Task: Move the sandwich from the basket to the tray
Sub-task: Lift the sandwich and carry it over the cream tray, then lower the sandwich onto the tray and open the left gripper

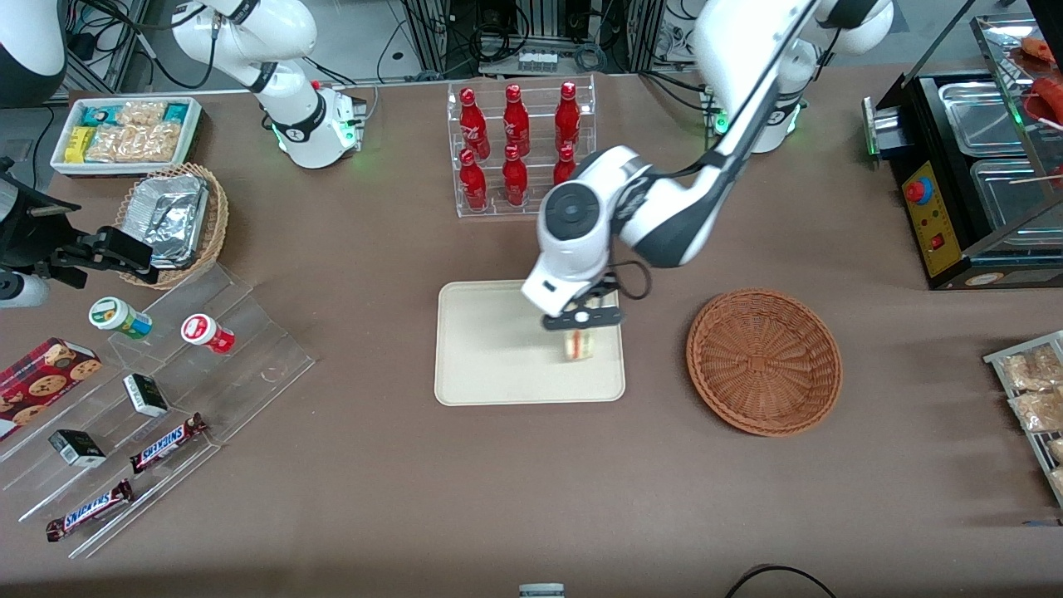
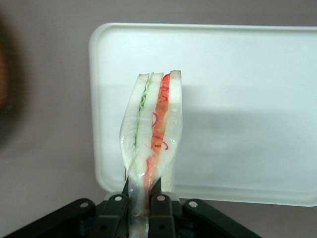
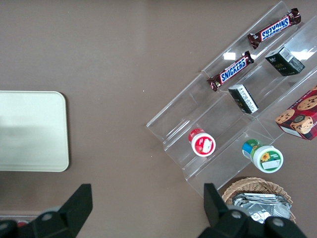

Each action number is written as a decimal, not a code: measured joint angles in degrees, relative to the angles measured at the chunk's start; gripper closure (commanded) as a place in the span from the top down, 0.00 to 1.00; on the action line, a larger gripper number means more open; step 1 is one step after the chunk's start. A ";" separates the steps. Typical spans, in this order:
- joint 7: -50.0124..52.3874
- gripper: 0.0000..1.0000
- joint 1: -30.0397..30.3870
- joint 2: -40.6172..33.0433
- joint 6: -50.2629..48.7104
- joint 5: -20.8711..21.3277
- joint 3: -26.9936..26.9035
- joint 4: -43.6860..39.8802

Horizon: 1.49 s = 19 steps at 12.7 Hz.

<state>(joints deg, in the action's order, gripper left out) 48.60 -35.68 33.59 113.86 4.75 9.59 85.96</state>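
As we scan the front view from the parked arm's end of the table, we first meet a white bin of snack packets (image 1: 124, 133), a tan wicker basket of foil trays (image 1: 173, 223) nearer the camera, and a clear stepped stand (image 1: 158, 415) carrying two small tubs, small dark boxes and Snickers bars (image 1: 166, 442), with a cookie box (image 1: 41, 378) beside it. Midway along the table we see a clear rack of red bottles (image 1: 519, 149), and nearer the camera than the rack lies the tray (image 1: 490, 365). Over the tray's edge toward the working arm hangs the gripper (image 1: 581, 325), its fingers (image 2: 159, 208) clamped narrowly on the sandwich (image 1: 581, 344). In the wrist view we see the sandwich (image 2: 153, 129) standing on edge out of the fingers, green filling on one side and red-orange on the other, with the tray (image 2: 237, 74) beneath it; we cannot tell whether it touches the tray. Farther toward the working arm's end sits the basket (image 1: 764, 361), well apart from the sandwich and holding nothing, then a black food warmer (image 1: 972, 166).
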 measured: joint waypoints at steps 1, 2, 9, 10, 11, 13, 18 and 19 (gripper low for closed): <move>0.00 0.00 -1.07 1.87 1.08 0.01 -0.02 -1.62; 0.01 0.00 -2.11 3.38 2.06 0.08 -0.04 -2.67; 4.99 0.00 -4.69 8.05 6.46 2.72 -0.27 -3.70; 6.09 0.00 -4.71 8.95 7.21 3.37 -0.37 -3.72; 6.14 0.00 -4.71 9.11 7.42 3.38 -0.42 -3.74; 6.17 0.85 -4.71 9.51 8.40 3.40 -0.46 -3.75; 6.63 1.00 -4.52 7.99 6.26 3.37 -0.89 -5.90; 6.92 1.00 -3.70 5.83 0.92 3.07 -1.02 -7.13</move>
<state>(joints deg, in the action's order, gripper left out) 55.52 -39.38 39.42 114.78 7.82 8.57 78.83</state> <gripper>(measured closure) 0.304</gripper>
